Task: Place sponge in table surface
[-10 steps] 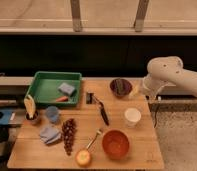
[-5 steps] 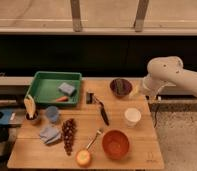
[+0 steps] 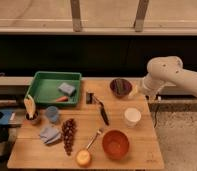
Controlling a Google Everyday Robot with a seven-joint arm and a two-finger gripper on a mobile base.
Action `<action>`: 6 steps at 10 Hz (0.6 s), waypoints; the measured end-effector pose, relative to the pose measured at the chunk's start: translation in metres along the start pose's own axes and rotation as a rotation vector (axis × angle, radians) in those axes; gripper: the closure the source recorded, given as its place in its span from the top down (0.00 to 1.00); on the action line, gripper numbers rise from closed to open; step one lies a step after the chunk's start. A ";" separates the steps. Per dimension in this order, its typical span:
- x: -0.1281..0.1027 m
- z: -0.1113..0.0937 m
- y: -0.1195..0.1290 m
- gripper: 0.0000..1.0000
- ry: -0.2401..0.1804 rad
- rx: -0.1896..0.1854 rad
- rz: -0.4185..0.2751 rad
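Observed: a wooden table (image 3: 144,156) occupies the lower centre of the frame, against a dark wall with a pale ledge above. A green tray (image 3: 42,76) sits at the table's upper left. The sponge (image 3: 66,88), blue-grey, lies inside the tray toward its right side, with a small reddish-orange item (image 3: 62,99) just below it, also in the tray. The sponge is not on the bare table. The white robot arm (image 3: 167,72) enters from the right edge and bends down toward the table's upper right corner. The gripper (image 3: 140,91) sits at that corner, just right of a dark bowl (image 3: 120,87) and well apart from the tray and the sponge; its grasp state is not discernible, and nothing is seen in it. A white cup (image 3: 132,116) stands below the dark bowl, and an orange bowl (image 3: 115,144) stands nearer the bottom edge. A black-handled utensil (image 3: 103,111) lies near the table's centre, tilted. At lower left are a bunch of dark grapes (image 3: 68,134), a blue cloth (image 3: 50,134) just beside them and a blue cup (image 3: 52,114) above the cloth. A round yellow fruit (image 3: 83,158) rests at the bottom edge.
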 end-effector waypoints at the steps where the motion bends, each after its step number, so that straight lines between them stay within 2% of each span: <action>1: -0.004 0.003 0.012 0.71 0.001 -0.008 -0.031; 4: -0.019 0.006 0.080 0.71 -0.016 -0.072 -0.151; 6: -0.024 0.004 0.133 0.71 -0.045 -0.138 -0.237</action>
